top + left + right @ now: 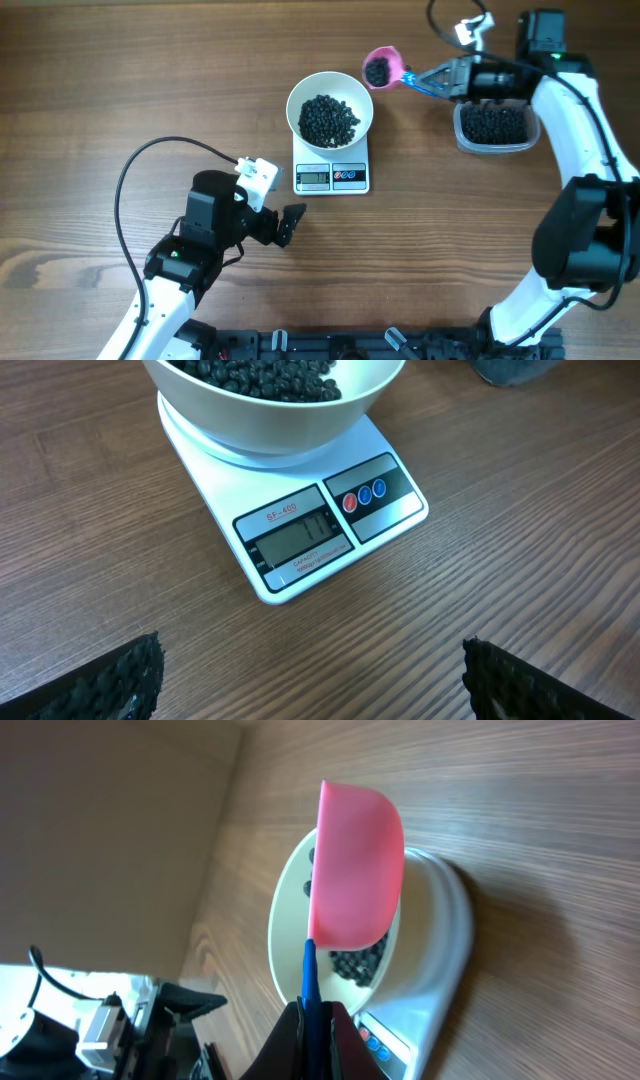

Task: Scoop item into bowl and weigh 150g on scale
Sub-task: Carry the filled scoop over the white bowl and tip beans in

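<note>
The white bowl stands on the scale and holds a pile of the black item. My right gripper is shut on the blue handle of a pink scoop, which carries some of the item and hovers just right of the bowl's far rim. In the right wrist view the scoop hangs before the bowl, with the handle between the jaws of that gripper. My left gripper is open and empty near the scale's front. Its fingers frame bare wood below the scale and bowl.
A clear plastic tub full of the black item sits at the right, under my right arm. A black rail runs along the table's front edge. The left arm's cable loops over the wood at the left.
</note>
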